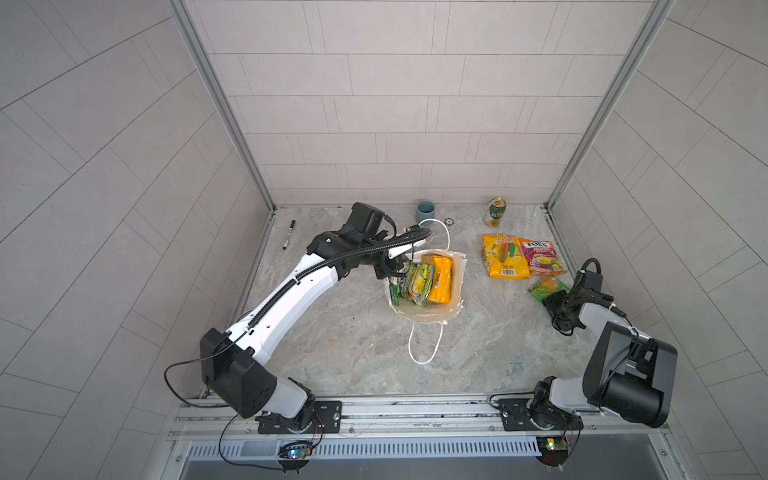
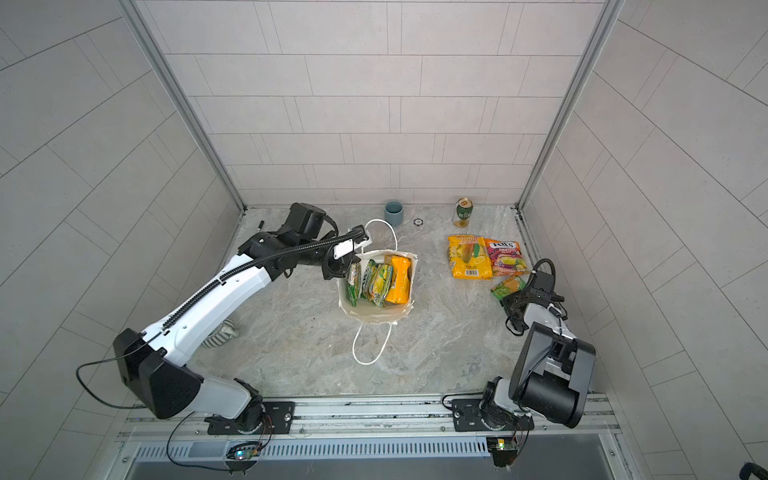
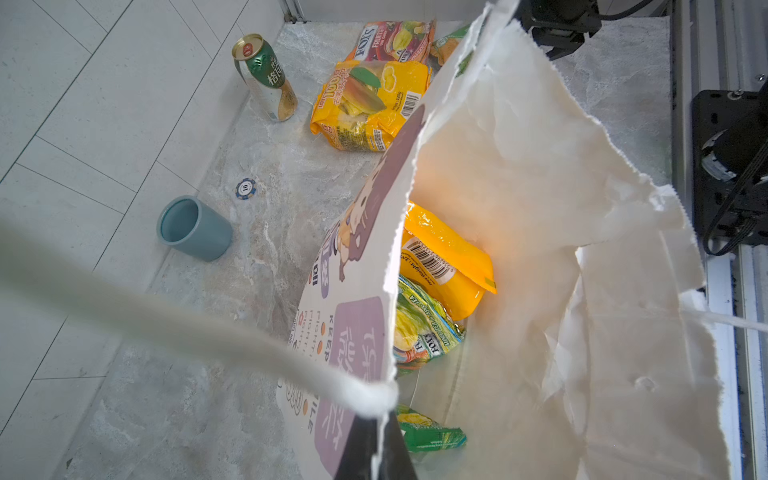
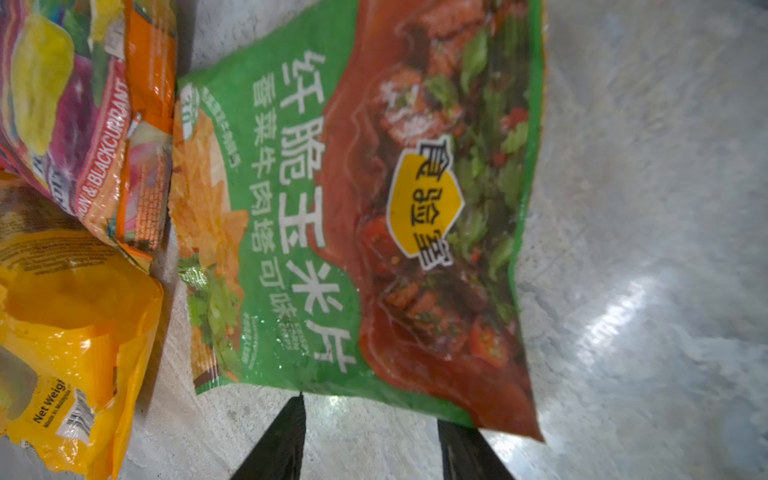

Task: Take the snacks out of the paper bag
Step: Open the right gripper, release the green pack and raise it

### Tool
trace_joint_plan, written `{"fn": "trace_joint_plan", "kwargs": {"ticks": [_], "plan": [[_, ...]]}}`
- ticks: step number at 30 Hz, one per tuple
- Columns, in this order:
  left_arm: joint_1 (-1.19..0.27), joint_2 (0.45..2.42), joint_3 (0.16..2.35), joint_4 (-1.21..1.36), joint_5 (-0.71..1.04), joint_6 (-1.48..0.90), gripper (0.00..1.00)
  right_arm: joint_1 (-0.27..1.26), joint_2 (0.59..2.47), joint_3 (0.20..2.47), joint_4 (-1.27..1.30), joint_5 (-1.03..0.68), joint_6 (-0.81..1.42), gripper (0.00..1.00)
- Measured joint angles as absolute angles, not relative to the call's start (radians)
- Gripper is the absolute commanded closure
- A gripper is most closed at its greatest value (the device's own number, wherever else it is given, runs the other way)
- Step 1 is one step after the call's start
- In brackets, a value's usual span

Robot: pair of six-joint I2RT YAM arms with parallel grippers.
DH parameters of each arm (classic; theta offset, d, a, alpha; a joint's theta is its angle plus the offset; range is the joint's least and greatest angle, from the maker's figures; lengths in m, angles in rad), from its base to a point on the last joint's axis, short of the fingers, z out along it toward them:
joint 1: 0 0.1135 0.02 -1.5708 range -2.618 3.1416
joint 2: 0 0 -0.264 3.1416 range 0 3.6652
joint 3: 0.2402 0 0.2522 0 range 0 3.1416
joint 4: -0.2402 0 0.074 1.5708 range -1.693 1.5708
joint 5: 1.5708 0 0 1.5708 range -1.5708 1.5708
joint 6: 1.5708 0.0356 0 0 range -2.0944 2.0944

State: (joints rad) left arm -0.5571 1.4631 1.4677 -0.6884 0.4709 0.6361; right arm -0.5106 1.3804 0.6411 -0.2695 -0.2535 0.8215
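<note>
Paper bag [image 3: 519, 187] rim clenched in L claw [image 3: 376, 440]; R claw [image 4: 372, 415] released by green snack pkt [image 4: 332, 208].

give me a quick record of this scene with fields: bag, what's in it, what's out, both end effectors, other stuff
bag: bag upright, mouth open, mid table
in bag: orange packet, green-yellow packets
out on table: yellow packet, pink packet, green packet, all right of the bag
left end effector: shut on the bag's rim by a handle
right end effector: open, at the green packet's edge, holding nothing
other: can, cup, pen
</note>
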Motion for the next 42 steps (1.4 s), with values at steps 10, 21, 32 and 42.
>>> {"fn": "trace_joint_plan", "kwargs": {"ticks": [10, 21, 32, 42], "plan": [[-0.558, 1.465, 1.468, -0.688, 0.471, 0.636, 1.0, -0.477, 1.404, 0.648, -0.19, -0.332, 0.821, 0.47], [-0.558, 1.465, 1.47, -0.69, 0.471, 0.636, 1.0, -0.558, 0.966, 0.712, -0.36, -0.206, 0.785, 0.14], [-0.558, 1.465, 1.47, -0.69, 0.471, 0.636, 1.0, -0.632, 1.139, 0.66, -0.367, -0.146, 0.785, 0.09], [-0.558, 1.465, 1.47, -0.692, 0.471, 0.636, 1.0, -0.632, 1.303, 0.652, -0.235, -0.231, 0.783, 0.14]]}}
